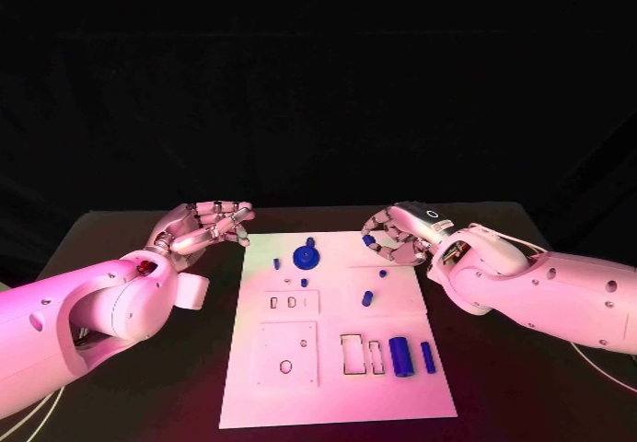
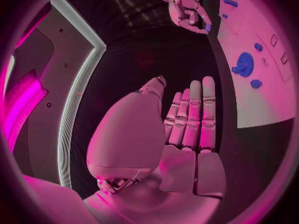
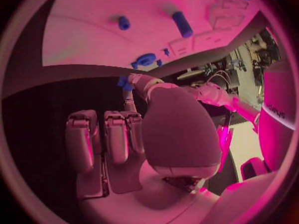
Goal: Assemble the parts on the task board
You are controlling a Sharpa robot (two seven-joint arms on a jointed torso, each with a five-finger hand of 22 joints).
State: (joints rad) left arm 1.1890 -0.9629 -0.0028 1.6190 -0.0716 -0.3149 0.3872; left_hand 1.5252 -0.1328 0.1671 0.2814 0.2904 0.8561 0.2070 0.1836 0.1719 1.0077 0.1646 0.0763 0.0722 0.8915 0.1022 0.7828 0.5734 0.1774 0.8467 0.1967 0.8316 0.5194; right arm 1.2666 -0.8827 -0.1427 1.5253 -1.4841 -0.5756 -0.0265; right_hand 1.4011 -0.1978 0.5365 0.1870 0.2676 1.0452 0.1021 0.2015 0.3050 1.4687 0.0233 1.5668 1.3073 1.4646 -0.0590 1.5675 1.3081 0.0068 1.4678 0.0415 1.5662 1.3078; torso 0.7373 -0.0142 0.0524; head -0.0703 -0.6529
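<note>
Task board: the white task board [image 1: 332, 387] lies in the middle of the black counter [image 1: 120, 230], long side running from near to far.
Parts on it: a blue round wheel-like part [image 1: 306, 251] stands at the far end; small blue pegs [image 1: 368, 297] dot the middle; a blue cylinder [image 1: 399, 356] and a slimmer blue bar [image 1: 427, 357] lie at the near right beside an open rectangular slot [image 1: 353, 354].
My left robot hand: my left robot hand [image 1: 210, 226] hovers just off the board's far left corner; the left wrist view shows its fingers [image 2: 194, 115] straight, side by side, and nothing in the palm.
My right robot hand: my right robot hand [image 1: 399, 235] sits over the far right corner, fingers curled. In the right wrist view a small blue part [image 3: 124, 81] shows at my fingertip [image 3: 140, 79], and I judge it pinched there, thumb against finger.
Step in hand: as I read it, carrying this small part to its seat on the board.
Doing it well: I should keep the pinch firm but light, bring the part straight above its hole, square it upright before lowering, and press only once it has started in.
Risk: the piece is small and could twist or slip from my fingertips.
Left hand's part: best kept off the board, ready to steady its edge.
</note>
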